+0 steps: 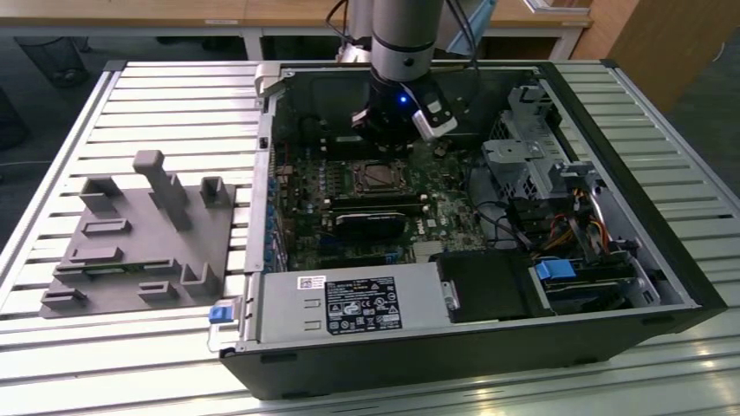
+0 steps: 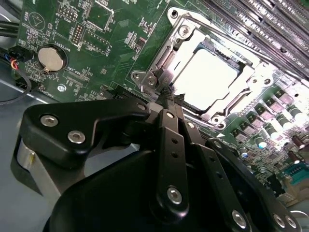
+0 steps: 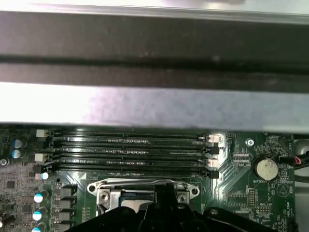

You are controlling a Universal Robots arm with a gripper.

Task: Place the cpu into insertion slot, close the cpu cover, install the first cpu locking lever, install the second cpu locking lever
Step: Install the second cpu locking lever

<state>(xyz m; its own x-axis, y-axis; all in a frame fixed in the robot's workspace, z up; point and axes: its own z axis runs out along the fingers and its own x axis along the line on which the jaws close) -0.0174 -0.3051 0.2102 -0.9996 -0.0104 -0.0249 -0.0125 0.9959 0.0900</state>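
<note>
In the second wrist view we see the cpu (image 2: 211, 79) seated under the cpu cover (image 2: 181, 34); the gripper (image 2: 166, 96) looks pinched together, apparently empty.

Arm (image 1: 405, 39): silver-grey metal tube w/ darker grey joint band near wrist. Below it a black wrist block w/ a small blue light lit on its face, plus a white-and-black box fixed at one side. Dark cables run along the upper arm. Hand (image 2: 164, 99): matte black throughout, flat link bars w/ rounded ends, pinned by round silver screws; broad curved black housing behind, w/ a silver-grey metal part at its side.
</note>
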